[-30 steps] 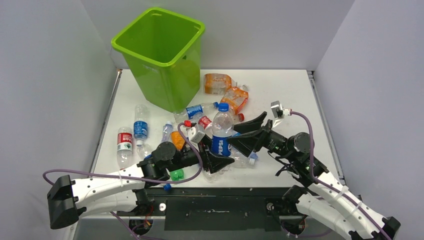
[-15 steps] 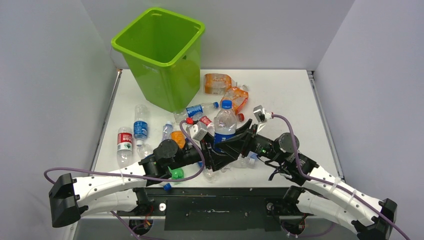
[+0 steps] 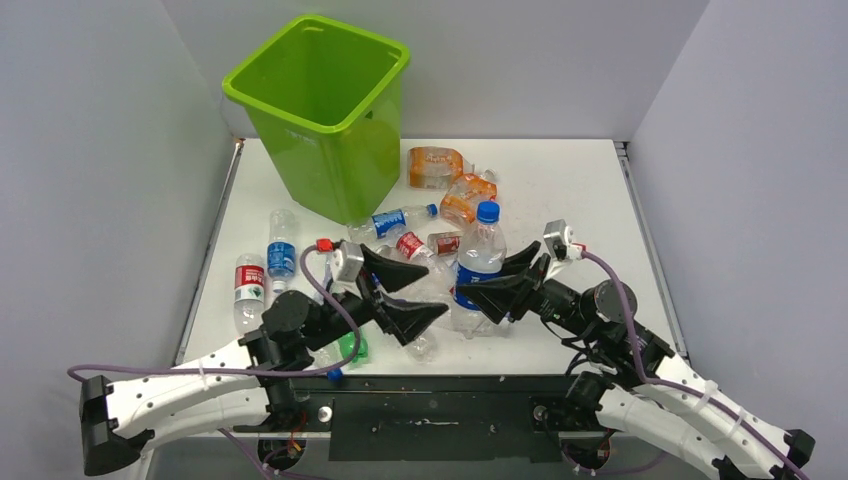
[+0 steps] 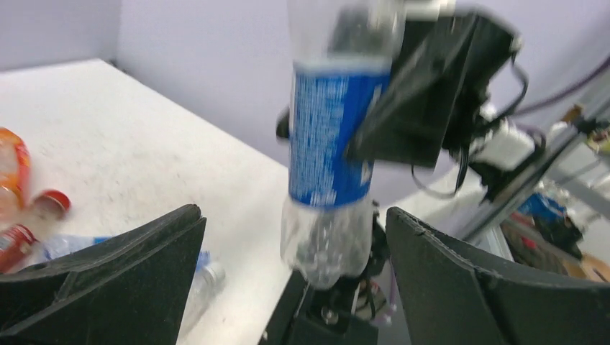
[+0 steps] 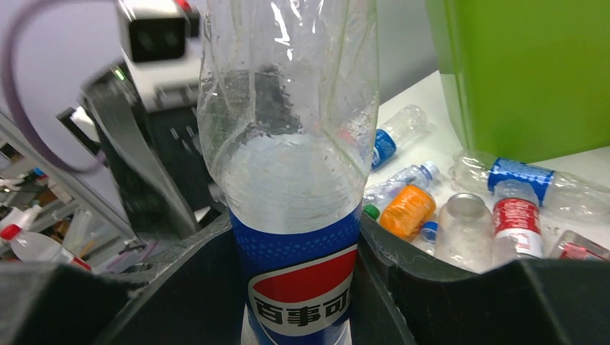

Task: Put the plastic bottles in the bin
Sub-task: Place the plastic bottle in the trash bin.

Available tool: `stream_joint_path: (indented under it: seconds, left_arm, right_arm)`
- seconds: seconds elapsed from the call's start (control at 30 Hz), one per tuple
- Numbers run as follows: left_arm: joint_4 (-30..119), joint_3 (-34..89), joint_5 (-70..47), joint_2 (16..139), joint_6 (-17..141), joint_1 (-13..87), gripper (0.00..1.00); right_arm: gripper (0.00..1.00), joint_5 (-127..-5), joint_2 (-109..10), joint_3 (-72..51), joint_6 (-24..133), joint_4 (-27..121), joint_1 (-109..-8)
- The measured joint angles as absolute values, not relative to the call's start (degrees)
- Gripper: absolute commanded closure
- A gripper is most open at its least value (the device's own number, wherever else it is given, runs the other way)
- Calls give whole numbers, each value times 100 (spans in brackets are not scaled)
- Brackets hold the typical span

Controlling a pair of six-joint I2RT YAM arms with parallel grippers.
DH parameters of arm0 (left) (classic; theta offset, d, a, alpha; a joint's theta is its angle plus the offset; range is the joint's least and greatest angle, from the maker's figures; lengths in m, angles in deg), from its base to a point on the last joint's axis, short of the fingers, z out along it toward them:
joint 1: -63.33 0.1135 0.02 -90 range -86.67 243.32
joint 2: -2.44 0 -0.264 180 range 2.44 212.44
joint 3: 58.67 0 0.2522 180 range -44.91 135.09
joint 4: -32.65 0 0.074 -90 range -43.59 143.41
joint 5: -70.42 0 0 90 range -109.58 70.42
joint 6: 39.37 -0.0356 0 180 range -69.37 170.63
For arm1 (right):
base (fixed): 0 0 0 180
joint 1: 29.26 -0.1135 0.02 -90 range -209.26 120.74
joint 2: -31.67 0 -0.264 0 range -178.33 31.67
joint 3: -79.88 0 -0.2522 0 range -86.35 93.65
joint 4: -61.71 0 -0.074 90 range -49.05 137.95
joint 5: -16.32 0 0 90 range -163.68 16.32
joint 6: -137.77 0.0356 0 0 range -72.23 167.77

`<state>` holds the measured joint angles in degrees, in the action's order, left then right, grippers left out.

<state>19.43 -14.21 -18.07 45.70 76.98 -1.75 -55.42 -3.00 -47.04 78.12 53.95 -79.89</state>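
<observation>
White table (image 3: pixel 580 190), grey walls. Bin (image 3: pixel 330 150) stands upright at the far left. Right gripper (image 3: pixel 488 288) clamps the Pepsi bottle (image 3: pixel 478 262) at its blue label; the bottle is upright, cap up, near the table's front centre. Left gripper (image 3: pixel 437 291) has its jaws spread wide, just left of that bottle and apart from it. Loose bottles (image 3: pixel 400 218) lie between the bin and the arms.
</observation>
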Motion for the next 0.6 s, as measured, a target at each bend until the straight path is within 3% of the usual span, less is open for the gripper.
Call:
stream_joint_path:
  seconds: [0.23,0.47,0.6]
  left_arm:
    - [3331,1188,-2670,5348,7746,-99,4]
    - [3521,1962,-2366,6255,7781,120,1]
    - [3921,2342,-2130,6874,7943,266,15]
  right_arm:
    - [64,-5725,-47,-4718,7292,4652,-7989]
    - [66,-5782,-60,-4857,7250,4494,-7994]
    - [66,-5782,-123,-4857,7231,4483,-7994]
